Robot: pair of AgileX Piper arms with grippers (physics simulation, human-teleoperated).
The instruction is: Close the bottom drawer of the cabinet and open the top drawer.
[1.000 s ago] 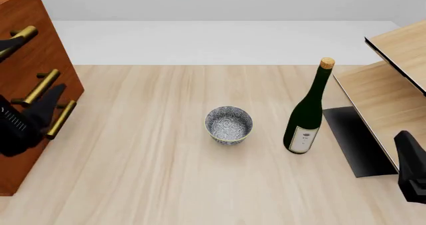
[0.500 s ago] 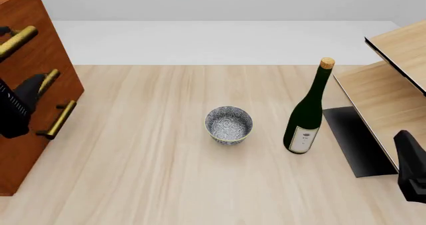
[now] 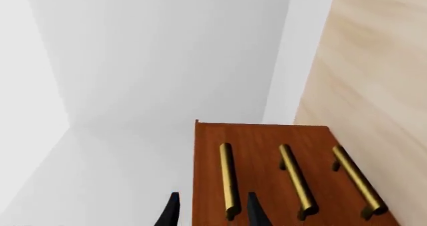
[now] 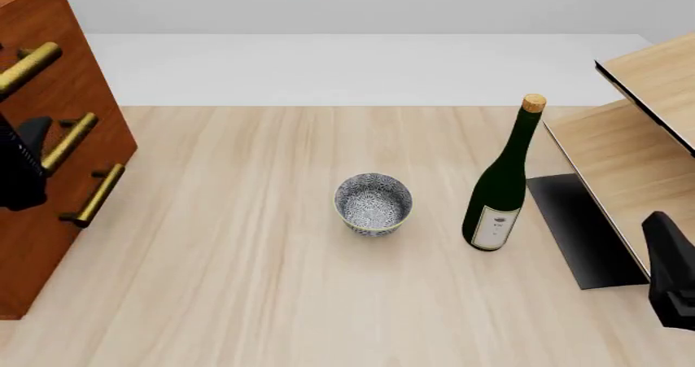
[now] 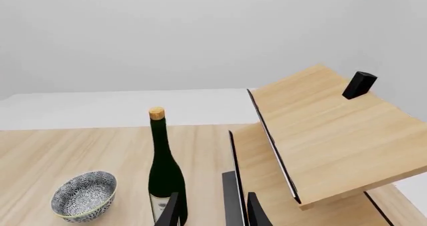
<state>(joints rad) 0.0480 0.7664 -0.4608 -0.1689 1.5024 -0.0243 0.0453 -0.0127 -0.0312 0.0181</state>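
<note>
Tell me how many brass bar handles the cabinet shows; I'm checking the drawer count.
3. On the cabinet front at the table's left edge: the top handle, the middle handle partly behind the left arm, and the bottom handle. The left wrist view shows no others.

Sim tabletop: blank walls, cabinet (image 4: 44, 139), bottle (image 4: 502, 188).

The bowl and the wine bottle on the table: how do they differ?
The bowl is low, wide and open-topped; the bottle stands tall and narrow, corked. The bowl has a blue-and-white pattern; the bottle is dark green glass with a pale label. Both stand upright on the wooden table, apart from each other.
</note>
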